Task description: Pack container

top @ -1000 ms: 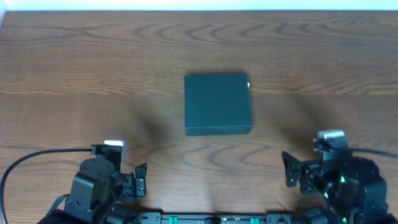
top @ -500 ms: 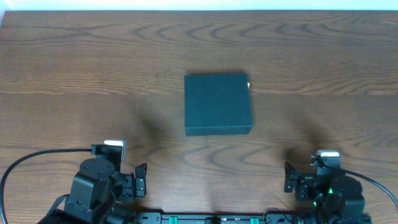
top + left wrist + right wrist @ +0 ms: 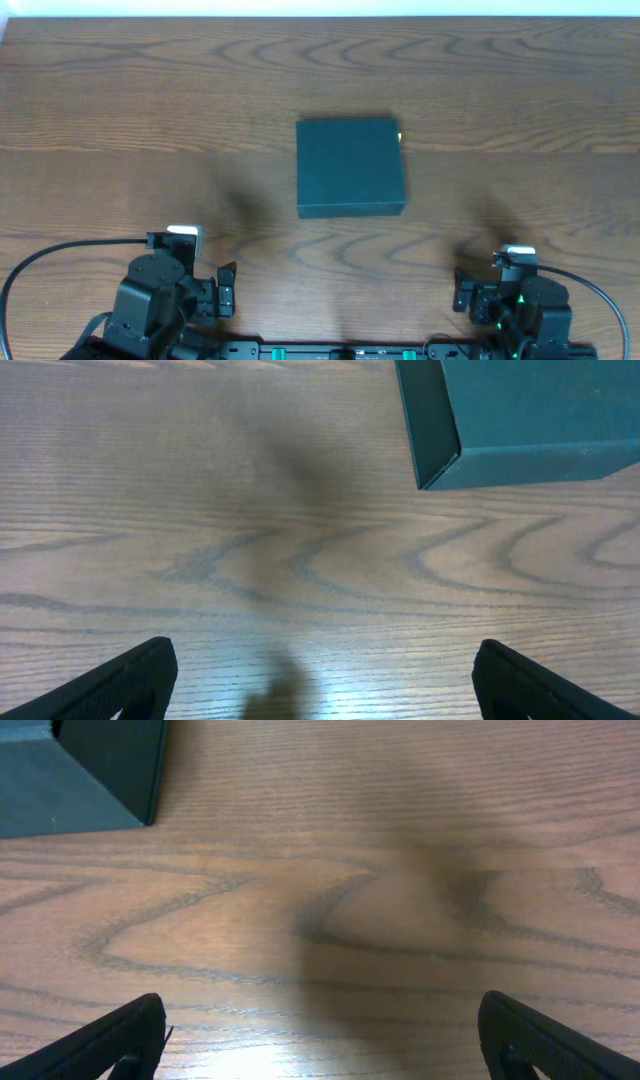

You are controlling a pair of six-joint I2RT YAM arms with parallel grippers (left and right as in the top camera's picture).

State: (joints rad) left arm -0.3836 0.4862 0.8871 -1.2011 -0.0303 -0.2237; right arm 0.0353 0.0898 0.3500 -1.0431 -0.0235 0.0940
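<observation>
Dark green matte square box, the container: sits flat at mid-table, lid down and flush as far as I can see. A pale sliver shows at its far right corner; too small to name. No packets or loose items in any view.

Brown wood-grain tabletop all round it, bare where visible.

Left gripper: jaws spread wide, nothing between them, well above the wood near my edge. The box's near left corner is up and to the right in the left wrist view, well apart from the fingertips.

Right gripper: likewise wide open and empty, on the near right, with the box's near right corner at upper left of its view, well apart.

Judgement: with nothing in view to load and the lid shut, either packing is finished or the lid comes first. If opening is the step, I cannot tell which edge carries the hinge. I would find the free edge first, come in low with one fingertip under the flap, and have the other arm brace the opposite wall so the light box does not slide.
</observation>
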